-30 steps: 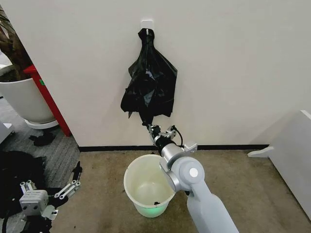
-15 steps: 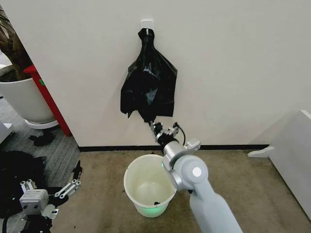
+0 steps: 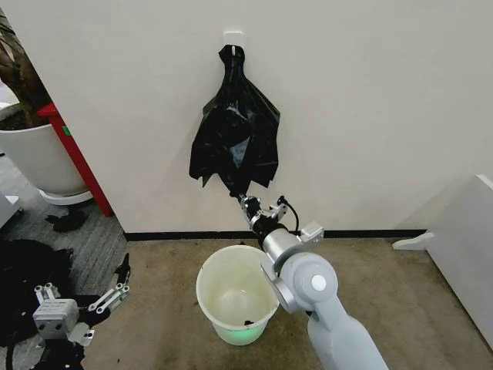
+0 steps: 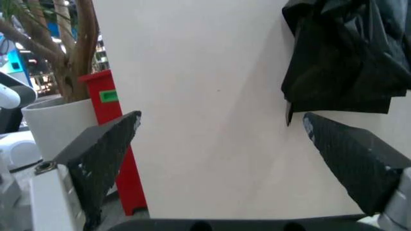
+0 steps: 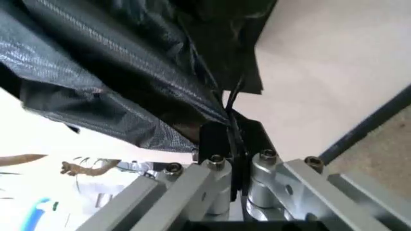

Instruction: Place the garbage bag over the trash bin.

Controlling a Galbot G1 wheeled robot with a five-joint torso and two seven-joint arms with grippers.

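The black garbage bag hangs from a white hook on the wall. My right gripper is raised to its lower tip, directly above the far rim of the trash bin. In the right wrist view that gripper is shut on a fold of the bag. The white trash bin stands upright on the floor below, its base greenish. My left gripper sits low at the left, open, apart from both. The left wrist view shows its fingers spread, with the bag far beyond.
A large white plant pot and a red panel stand at the left by the wall's corner. A dark lumpy heap lies on the floor near my left arm. A white board leans at the right.
My right gripper has shifted slightly right and up while holding the bag's lower tip, and the bag's bottom has followed. The left arm has barely moved.
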